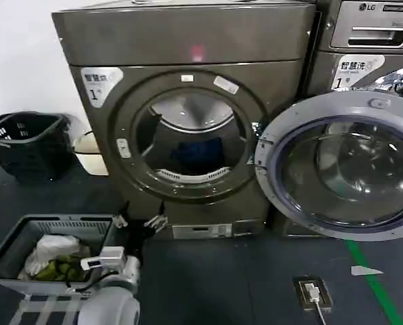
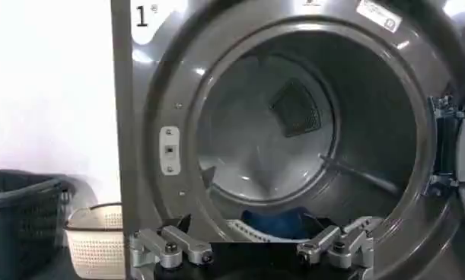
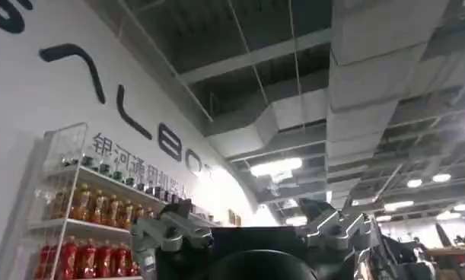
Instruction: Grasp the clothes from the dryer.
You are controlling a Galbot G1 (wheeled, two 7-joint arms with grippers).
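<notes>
Clothes (image 1: 196, 156), a dark navy bundle, lie low at the front of the drum floor inside the dryer (image 1: 187, 122), just behind the perforated lip of the round mouth; in the left wrist view you see the blue fabric (image 2: 278, 223) just above the lower rim. The porthole door (image 1: 343, 166) is swung wide open to the right.

Your left pincer (image 1: 140, 222) sits low in front of the dryer, below the drum mouth, its fingers spread wide and holding nothing. Your right pincer (image 3: 255, 236) points up at the ceiling, away from the work, also spread and empty.

Watch these risks as you move in:
- The left pincer is below the mouth's rim; driving straight forward would likely strike the front panel or the lower door ring instead of entering.
- The bundle is small against the mouth and dark against the shadowed drum, so you could close on air or pinch only a loose fold that slips.
- A grey basket (image 1: 25, 240) holding white and olive cloths sits just beside the left arm; a wide swing could clip it.
</notes>
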